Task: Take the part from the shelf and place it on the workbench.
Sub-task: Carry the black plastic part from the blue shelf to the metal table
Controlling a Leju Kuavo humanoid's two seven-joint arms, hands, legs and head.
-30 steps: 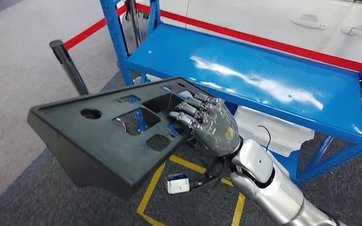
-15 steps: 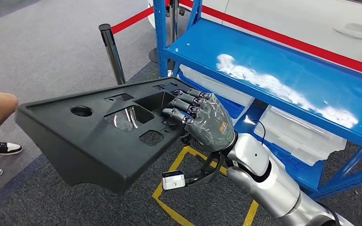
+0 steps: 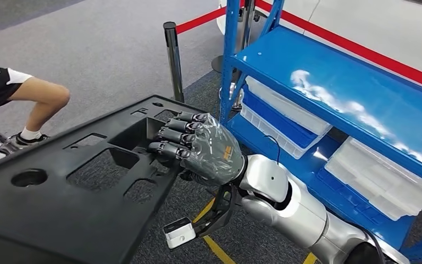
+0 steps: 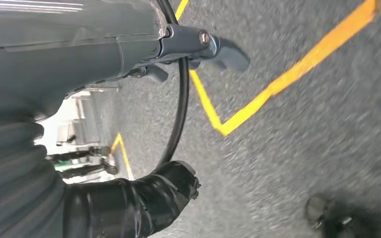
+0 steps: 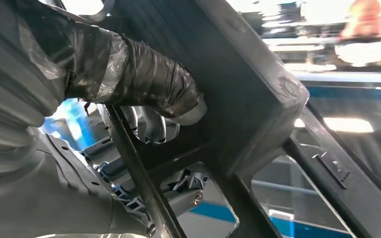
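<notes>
The part (image 3: 77,187) is a large black plastic panel with several cut-out openings, carried in the air at the lower left of the head view. My right hand (image 3: 203,148) grips its near right edge, fingers hooked over the rim of one opening. In the right wrist view the thumb (image 5: 144,74) presses against the underside of the part (image 5: 248,99). The blue shelf (image 3: 329,82) stands to the right, its top level bare. My left hand (image 4: 104,44) hangs above the grey floor holding nothing, fingers (image 4: 223,49) and thumb (image 4: 173,183) apart.
A person's leg (image 3: 38,104) and shoe are at the left. A metal stanchion post (image 3: 173,55) stands beside the shelf's corner upright. White plastic bins (image 3: 384,176) lie on the lower shelf level. Yellow floor tape (image 3: 214,247) runs under my right arm.
The whole view has swung left: the shelf slid to the right and the person's leg came further into view. The part stays in my right hand's grip.
</notes>
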